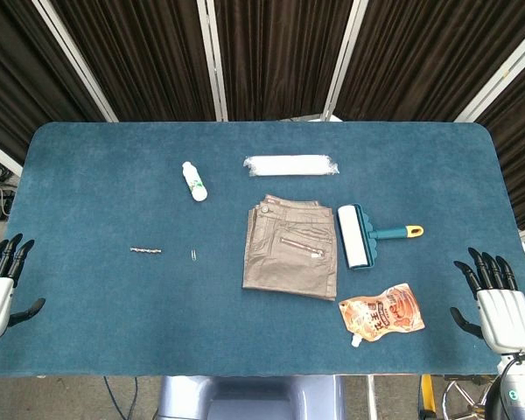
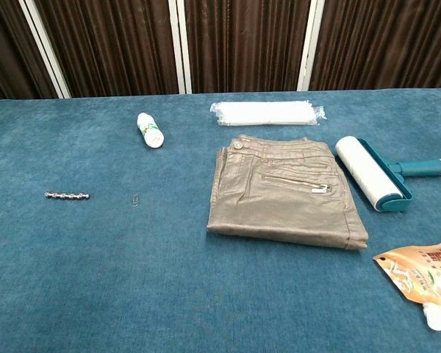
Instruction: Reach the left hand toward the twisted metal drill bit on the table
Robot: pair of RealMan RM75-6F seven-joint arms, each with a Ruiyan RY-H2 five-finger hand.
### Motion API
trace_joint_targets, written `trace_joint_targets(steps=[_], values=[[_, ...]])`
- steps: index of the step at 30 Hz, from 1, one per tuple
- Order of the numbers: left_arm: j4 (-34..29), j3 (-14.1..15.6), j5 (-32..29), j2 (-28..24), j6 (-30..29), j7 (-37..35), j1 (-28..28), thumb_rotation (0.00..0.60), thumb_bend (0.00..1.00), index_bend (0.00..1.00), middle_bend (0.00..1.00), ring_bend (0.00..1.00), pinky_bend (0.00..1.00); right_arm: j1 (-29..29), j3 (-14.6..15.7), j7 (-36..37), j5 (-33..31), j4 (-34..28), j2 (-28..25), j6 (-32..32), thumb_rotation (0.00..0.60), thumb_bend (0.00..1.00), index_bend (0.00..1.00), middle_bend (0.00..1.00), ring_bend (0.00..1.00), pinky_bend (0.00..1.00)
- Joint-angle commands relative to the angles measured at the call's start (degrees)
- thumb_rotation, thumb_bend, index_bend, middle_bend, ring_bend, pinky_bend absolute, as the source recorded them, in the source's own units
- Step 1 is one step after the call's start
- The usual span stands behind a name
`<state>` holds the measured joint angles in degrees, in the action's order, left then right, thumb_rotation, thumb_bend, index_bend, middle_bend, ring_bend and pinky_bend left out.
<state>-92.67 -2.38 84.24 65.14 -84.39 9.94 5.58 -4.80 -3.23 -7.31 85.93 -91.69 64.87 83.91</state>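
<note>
The twisted metal drill bit (image 1: 145,251) lies flat on the blue table, left of centre; the chest view shows the drill bit (image 2: 67,195) at its left side. My left hand (image 1: 0,284) hovers over the table's left front edge, fingers apart and pointing away from me, holding nothing, well to the left of the bit. Over the right front edge hovers my right hand (image 1: 499,302), also open and empty. Neither hand appears in the chest view.
A small paper clip (image 1: 195,255) lies just right of the bit. Further back is a white bottle (image 1: 194,181) and a white packet (image 1: 291,164). Folded brown trousers (image 1: 290,248), a lint roller (image 1: 363,234) and an orange pouch (image 1: 382,315) occupy the right half.
</note>
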Motion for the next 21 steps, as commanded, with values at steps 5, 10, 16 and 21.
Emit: trace_joint_targets(steps=[5, 10, 16, 21], values=[[-0.14, -0.02, -0.35, -0.17, 0.2, 0.2, -0.01, 0.6, 0.21, 0.06, 0.0, 0.0, 0.0, -0.05, 0.0, -0.18, 0.06, -0.12, -0.03, -0.01, 0.6, 0.16, 0.17, 0.01, 0.0, 0.0], [-0.22, 0.14, -0.33, -0.28, 0.33, 0.13, -0.06, 0.6, 0.21, 0.07, 0.0, 0.0, 0.0, 0.04, 0.07, -0.25, 0.12, -0.33, -0.07, 0.11, 0.6, 0.16, 0.17, 0.01, 0.0, 0.0], [-0.51, 0.13, -0.64, -0.3, 1.0, 0.3, 0.21, 0.6, 0.21, 0.07, 0.0, 0.0, 0.0, 0.05, -0.01, -0.32, -0.24, -0.29, -0.14, -0.02, 0.6, 0.16, 0.17, 0.01, 0.0, 0.0], [-0.68, 0.08, -1.09, -0.34, 1.38, 0.54, 0.31, 0.6, 0.21, 0.08, 0.0, 0.0, 0.0, -0.03, -0.02, -0.57, -0.55, -0.39, -0.07, -0.35, 0.6, 0.16, 0.17, 0.01, 0.0, 0.0]])
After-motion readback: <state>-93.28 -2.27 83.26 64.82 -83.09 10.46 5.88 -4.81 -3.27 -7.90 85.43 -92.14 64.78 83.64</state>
